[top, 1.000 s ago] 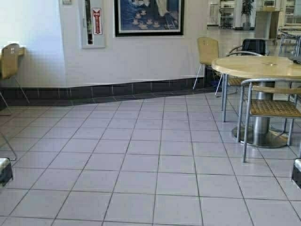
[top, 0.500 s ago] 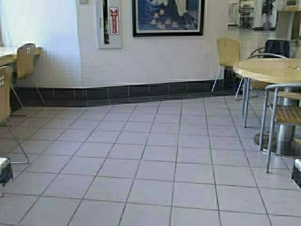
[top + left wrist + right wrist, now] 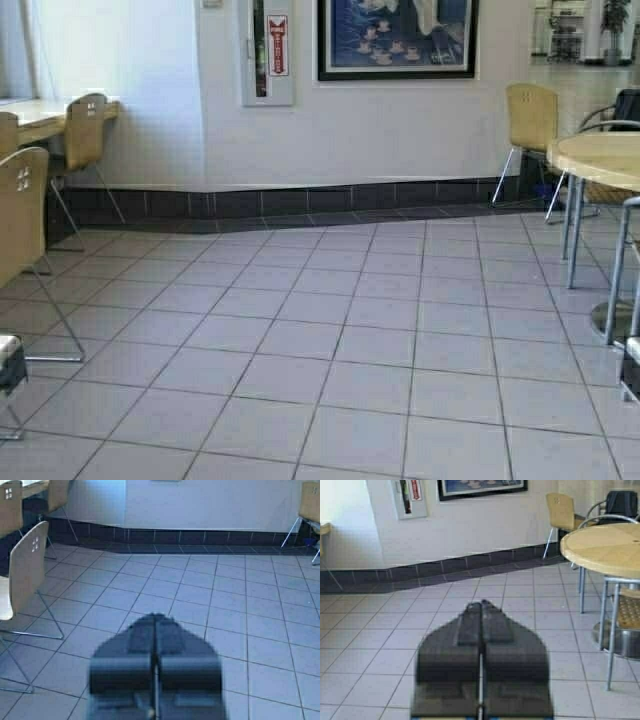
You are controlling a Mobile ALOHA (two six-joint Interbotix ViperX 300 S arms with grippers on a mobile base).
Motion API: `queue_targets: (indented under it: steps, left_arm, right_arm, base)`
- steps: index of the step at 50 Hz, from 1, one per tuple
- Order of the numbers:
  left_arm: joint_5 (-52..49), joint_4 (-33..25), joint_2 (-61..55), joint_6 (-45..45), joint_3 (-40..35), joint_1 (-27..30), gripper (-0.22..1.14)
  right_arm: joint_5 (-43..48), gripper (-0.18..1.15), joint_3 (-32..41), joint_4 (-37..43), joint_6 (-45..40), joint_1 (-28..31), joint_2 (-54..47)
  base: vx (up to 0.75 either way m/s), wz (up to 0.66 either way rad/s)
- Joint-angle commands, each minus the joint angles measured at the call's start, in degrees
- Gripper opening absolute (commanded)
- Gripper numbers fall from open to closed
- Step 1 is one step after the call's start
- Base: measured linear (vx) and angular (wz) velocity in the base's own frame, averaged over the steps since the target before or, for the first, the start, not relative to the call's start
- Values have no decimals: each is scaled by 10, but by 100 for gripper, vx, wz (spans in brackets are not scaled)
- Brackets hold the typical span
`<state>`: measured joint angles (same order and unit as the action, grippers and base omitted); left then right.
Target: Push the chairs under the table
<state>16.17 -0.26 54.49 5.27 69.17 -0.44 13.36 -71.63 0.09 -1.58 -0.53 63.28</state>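
Left gripper fingers pressed together, holding nothing; tan moulded-plywood chairs well off to its left. Right gripper likewise closed, round wooden table to its right.

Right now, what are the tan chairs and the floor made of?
The light tan curved-back chairs look like smooth moulded plywood, with a thin bent shell and square cutouts. Their thin legs look like shiny chrome wire. The pale grey floor seems to be glazed tile, with grout lines and a soft sheen.

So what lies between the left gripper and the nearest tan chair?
In the left wrist view, only bare floor tiles separate the shut left gripper from the nearest tan chair; nothing else lies there.
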Motion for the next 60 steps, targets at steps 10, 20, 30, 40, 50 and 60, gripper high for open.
queue_targets:
  steps: [10,20,30,40,50,60]
  left_arm:
    - [2,-1,-9,7,-6,-1,4]
    - [0,-1,-10,8,-6,0,4]
    - [1,-2,-22,10,4,-1,4]
    - [0,-1,-52,12,-8,-1,4]
    - [-2,-1,-25,30,-3,-1,4]
    - [-1,-1,-18,33,-6,0,4]
  right_arm:
    - [3,5,16,1,1,-2,-27]
    - [2,5,11,3,-4,-2,-30]
    - [2,5,12,8,-11,-1,-36]
    - [2,5,20,8,-11,-2,-46]
    - [-1,5,18,8,-12,-1,-43]
    - [-10,5,19,8,-12,-1,-40]
  base:
    - [28,31]
    - [25,47]
    - [21,59]
    - [19,65]
    - [17,55]
    - [19,49]
